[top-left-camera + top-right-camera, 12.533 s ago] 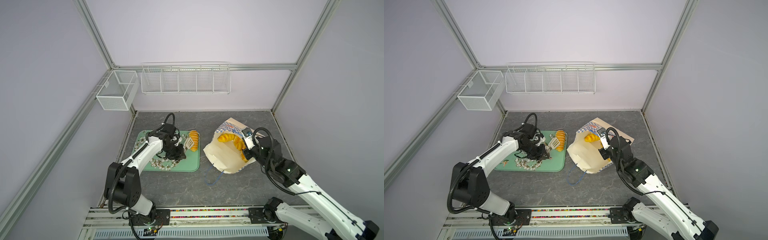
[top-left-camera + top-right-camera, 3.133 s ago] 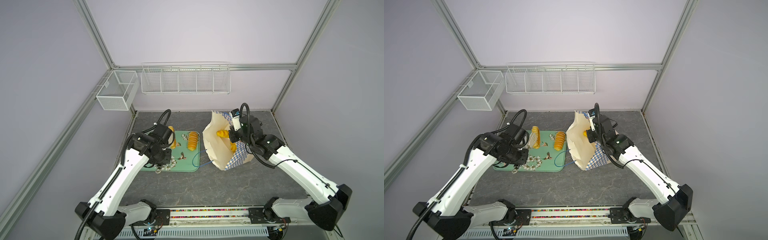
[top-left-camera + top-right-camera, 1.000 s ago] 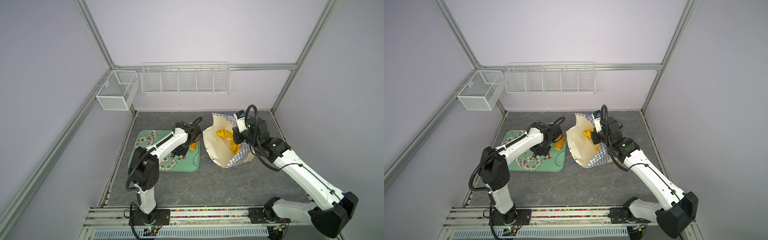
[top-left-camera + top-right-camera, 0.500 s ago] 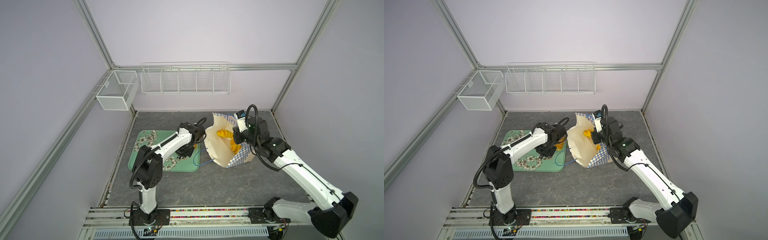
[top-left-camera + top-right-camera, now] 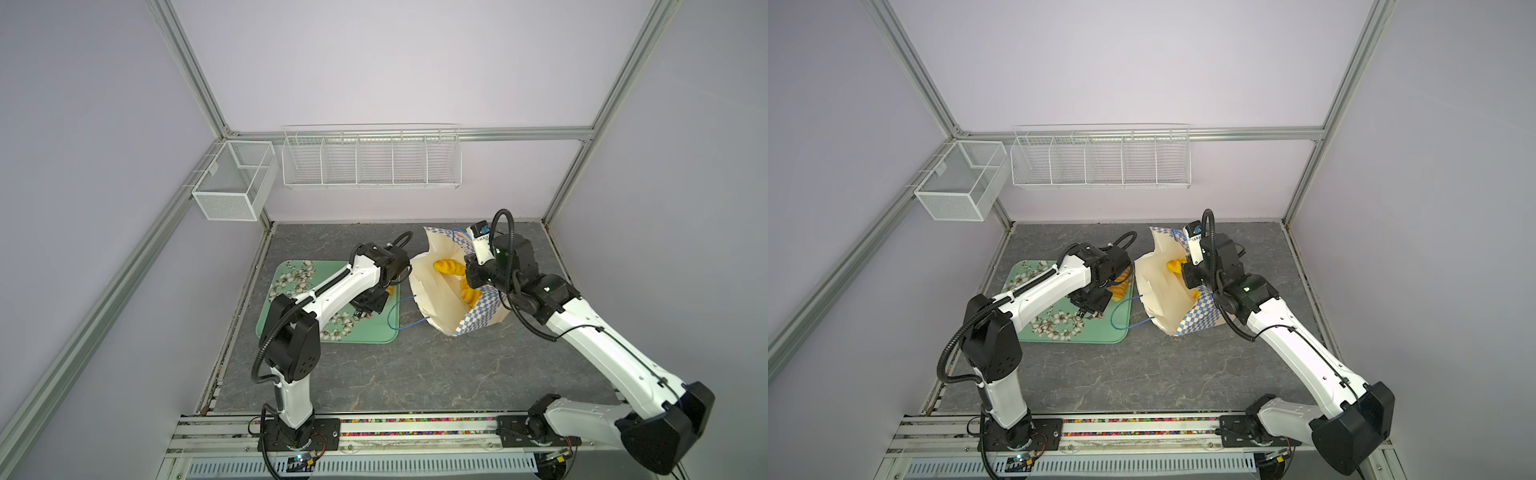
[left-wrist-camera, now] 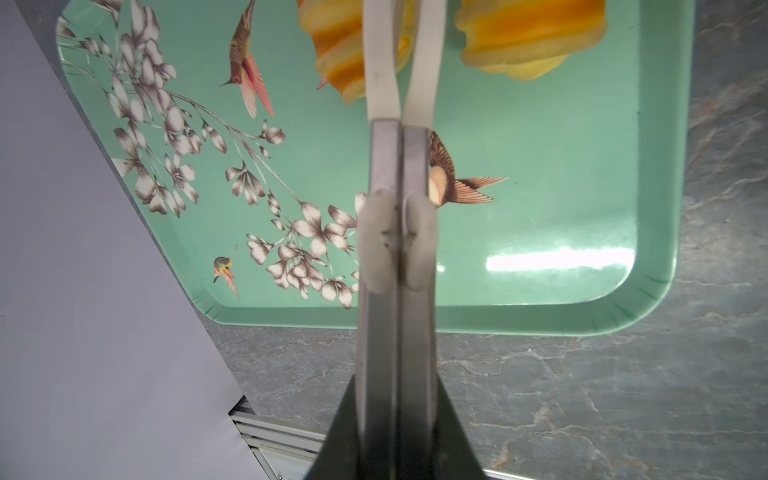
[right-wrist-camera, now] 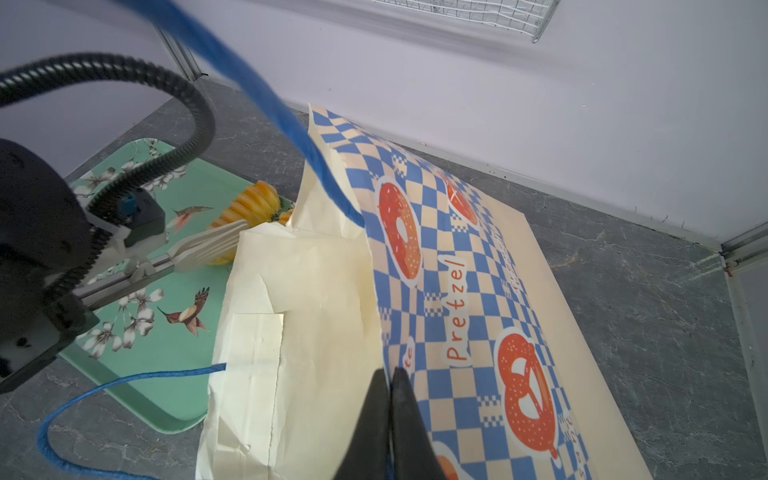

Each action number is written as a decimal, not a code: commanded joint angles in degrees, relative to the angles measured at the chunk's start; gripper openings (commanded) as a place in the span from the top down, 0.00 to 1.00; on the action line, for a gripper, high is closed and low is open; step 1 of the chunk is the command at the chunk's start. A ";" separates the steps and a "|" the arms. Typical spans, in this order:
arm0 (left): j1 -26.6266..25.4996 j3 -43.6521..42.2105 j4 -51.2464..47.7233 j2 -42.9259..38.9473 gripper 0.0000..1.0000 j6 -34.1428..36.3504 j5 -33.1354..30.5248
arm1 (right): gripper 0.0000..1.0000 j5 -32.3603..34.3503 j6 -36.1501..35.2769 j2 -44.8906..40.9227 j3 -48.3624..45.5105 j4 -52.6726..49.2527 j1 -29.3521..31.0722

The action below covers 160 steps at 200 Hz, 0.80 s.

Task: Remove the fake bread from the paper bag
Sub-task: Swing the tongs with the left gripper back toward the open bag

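Tabletop (image 5: 415, 374) of grey marbled stone carries everything we see. On it the paper bag (image 5: 436, 299) lies tipped over, its mouth gaping upward, checkered outside toward the right arm. Just left of it sits the green flowered tray (image 5: 332, 334); one blue cord handle (image 7: 174, 370) of the bag droops across its near corner. We count two pieces of fake bread (image 5: 449, 267) inside the bag and two ribbed loaves (image 6: 528, 37) on the tray. Our right gripper (image 7: 390, 395) pinches the bag's rim, jaws nearly closed on the paper. Our left gripper (image 6: 405, 62) hangs over the tray loaves, fingers drawn together, a pair of tongs between them.
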 commanded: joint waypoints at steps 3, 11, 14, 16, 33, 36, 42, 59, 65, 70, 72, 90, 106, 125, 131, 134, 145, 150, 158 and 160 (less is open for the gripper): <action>-0.14 2.55 -2.75 -4.19 0.86 -0.57 -2.59 | 0.93 0.22 0.91 -0.17 -1.54 -0.63 -0.49; -0.14 2.63 -3.17 -5.06 0.87 -0.58 -3.06 | 0.93 0.06 0.89 -0.66 -2.03 -0.31 -0.50; -0.10 2.64 -3.40 -5.36 0.87 -0.60 -3.23 | 0.93 -0.04 0.78 -0.89 -2.18 -0.14 -0.50; -0.13 2.64 -3.50 -5.59 0.88 -0.57 -3.33 | 0.93 -0.09 0.79 -1.06 -2.41 0.02 -0.49; -0.14 3.15 -4.00 -8.24 0.90 0.00 -3.71 | 0.93 -0.79 0.59 -2.74 -3.72 1.65 -0.56; -0.14 3.30 -3.96 -8.81 0.91 0.21 -3.53 | 0.93 -0.88 0.55 -3.06 -3.97 1.93 -0.56; -0.14 3.49 -3.59 -10.14 0.92 0.66 -3.04 | 0.93 -0.97 0.42 -3.64 -4.37 2.47 -0.53; -0.31 4.32 -1.72 -15.04 0.95 2.26 -1.85 | 0.93 -1.08 -0.14 -4.91 -5.18 3.51 -0.49; -0.27 4.57 -0.66 -17.16 0.95 3.44 -0.67 | 0.93 -1.09 -0.28 -5.31 -5.49 3.89 -0.53; -0.32 4.75 0.31 -18.76 0.95 4.85 0.96 | 0.93 -1.03 -0.40 -5.55 -5.76 4.16 -0.49; -0.32 4.75 0.70 -19.44 0.96 5.49 1.65 | 0.93 -1.04 -0.47 -5.68 -5.91 4.32 -0.48; -0.40 5.17 3.84 -24.23 0.96 6.38 7.12 | 0.93 -1.07 -0.53 -6.82 -7.06 5.65 -0.49; -0.55 5.34 5.87 -27.80 0.95 5.73 12.32 | 0.93 -1.21 0.14 -7.76 -8.19 6.95 -0.40; -2.92 4.47 8.12 -30.02 0.94 3.38 16.78 | 0.93 -1.43 1.24 -8.80 -9.49 8.55 -0.44; -4.95 4.04 8.89 -30.29 0.94 2.09 16.84 | 0.93 -1.51 1.54 -9.12 -9.95 9.07 -0.42; -5.88 3.78 9.20 -30.28 0.94 1.44 16.82 | 0.93 -1.63 1.66 -9.31 -10.18 9.33 -0.45; -10.21 2.89 10.30 -29.61 0.93 -1.06 17.03 | 0.93 -2.19 2.05 -10.09 -11.18 10.55 -0.43; -12.05 2.57 10.52 -29.10 0.93 -2.25 17.08 | 0.93 -2.34 2.12 -10.48 -11.71 11.16 -0.32; -14.79 2.06 11.04 -28.08 0.93 -3.99 17.34 | 0.93 -2.55 2.34 -11.11 -12.50 12.12 -0.32; -15.47 1.88 11.23 -27.82 0.93 -4.38 17.46 | 0.93 -2.63 2.39 -11.29 -12.68 12.38 -0.37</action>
